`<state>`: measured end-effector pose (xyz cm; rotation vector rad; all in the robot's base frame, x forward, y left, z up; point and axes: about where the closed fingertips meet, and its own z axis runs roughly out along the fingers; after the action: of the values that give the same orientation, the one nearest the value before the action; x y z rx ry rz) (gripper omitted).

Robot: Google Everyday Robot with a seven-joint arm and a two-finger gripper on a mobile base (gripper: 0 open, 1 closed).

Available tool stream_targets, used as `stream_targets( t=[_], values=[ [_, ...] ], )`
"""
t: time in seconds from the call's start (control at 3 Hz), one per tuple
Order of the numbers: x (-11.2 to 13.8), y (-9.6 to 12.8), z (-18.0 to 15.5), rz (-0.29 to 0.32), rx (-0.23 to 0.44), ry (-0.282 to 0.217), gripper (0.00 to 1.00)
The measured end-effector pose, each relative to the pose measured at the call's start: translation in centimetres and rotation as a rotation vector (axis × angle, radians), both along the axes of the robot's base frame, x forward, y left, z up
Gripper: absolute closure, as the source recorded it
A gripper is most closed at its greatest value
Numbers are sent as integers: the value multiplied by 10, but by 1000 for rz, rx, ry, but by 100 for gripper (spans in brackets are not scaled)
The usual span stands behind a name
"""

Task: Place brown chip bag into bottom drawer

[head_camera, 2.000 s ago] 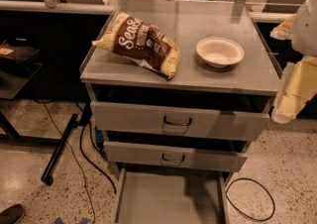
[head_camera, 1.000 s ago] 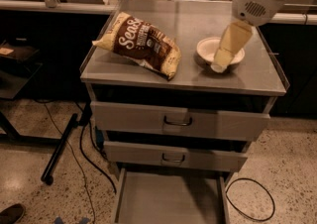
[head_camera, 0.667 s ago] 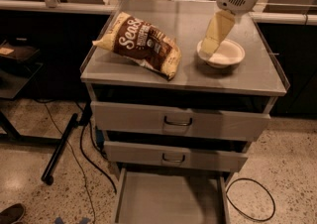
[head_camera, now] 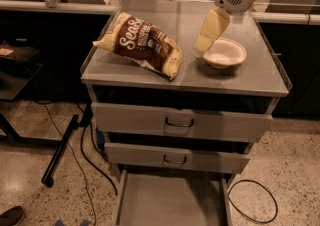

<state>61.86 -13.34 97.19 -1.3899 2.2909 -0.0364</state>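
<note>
The brown chip bag point(head_camera: 142, 44) lies on the left half of the grey cabinet top point(head_camera: 250, 77), dark brown with pale yellow ends and white script. The bottom drawer point(head_camera: 170, 201) is pulled out at floor level, a flat grey tray with nothing in it. My gripper point(head_camera: 204, 43) hangs from the white arm at the upper right, above the cabinet top between the bag and a round cream bowl point(head_camera: 225, 52). It is to the right of the bag and apart from it.
The two upper drawers point(head_camera: 180, 122) point(head_camera: 175, 159) with dark handles are pushed in but stand slightly proud. A black stand leg point(head_camera: 60, 150) and cables lie on the floor at the left. A cable loop point(head_camera: 252, 202) lies at the right. A shoe point(head_camera: 10, 216) shows at the bottom left corner.
The arm has swung in from the right edge and moved left over the cabinet top, passing the bowl toward the bag. The bag, bowl and drawers have not moved.
</note>
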Motion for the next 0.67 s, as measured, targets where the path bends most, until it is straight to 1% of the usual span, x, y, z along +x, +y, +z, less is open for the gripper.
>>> stream_targets(
  t=[0.33,0.67],
  values=[
    [10,22,3,-35,51,-3,0],
    [23,51,-5,-48,72,15,0]
  ],
)
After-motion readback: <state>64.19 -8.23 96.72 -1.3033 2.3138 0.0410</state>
